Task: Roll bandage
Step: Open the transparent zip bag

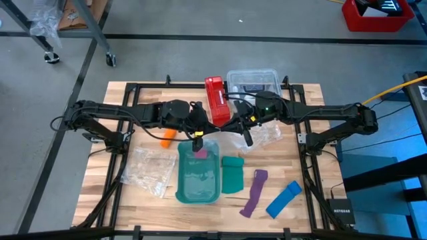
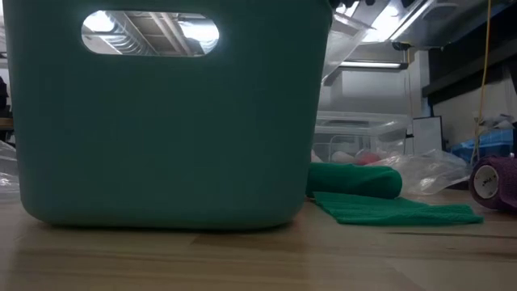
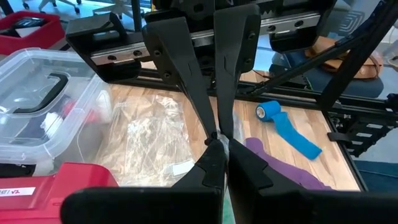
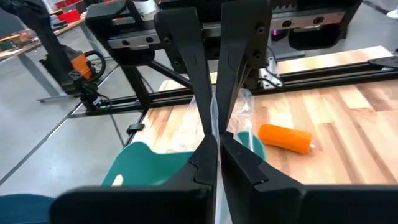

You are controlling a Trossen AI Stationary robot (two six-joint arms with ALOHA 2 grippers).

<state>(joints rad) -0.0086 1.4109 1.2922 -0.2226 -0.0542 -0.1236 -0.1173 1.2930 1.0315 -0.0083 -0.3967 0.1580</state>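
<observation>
The orange bandage (image 1: 167,139) lies rolled on the wooden table, left of the teal bin (image 1: 199,175); it also shows in the right wrist view (image 4: 285,138). No gripper touches it. My left gripper (image 1: 197,139) is above the bin's far end, just right of the bandage. My right gripper (image 1: 247,137) is farther right. Both are shut on a clear plastic bag (image 1: 223,143) that spans between them. Something pink (image 1: 199,153) shows below the left gripper, over the bin. My left gripper pinches a thin piece of the clear bag's film (image 3: 219,134) between its two fingertips. The film is held off the table, above the bin's far end. My right gripper pinches the clear film (image 4: 215,122) between its two fingertips. A separate clear bag spreads on the table behind it.
A red box (image 1: 216,100) and a clear lidded container (image 1: 253,83) stand at the far edge. Another clear bag (image 1: 150,170) lies left of the bin. A green bandage (image 1: 233,175), a purple strip (image 1: 253,193) and a blue strip (image 1: 283,199) lie right of it.
</observation>
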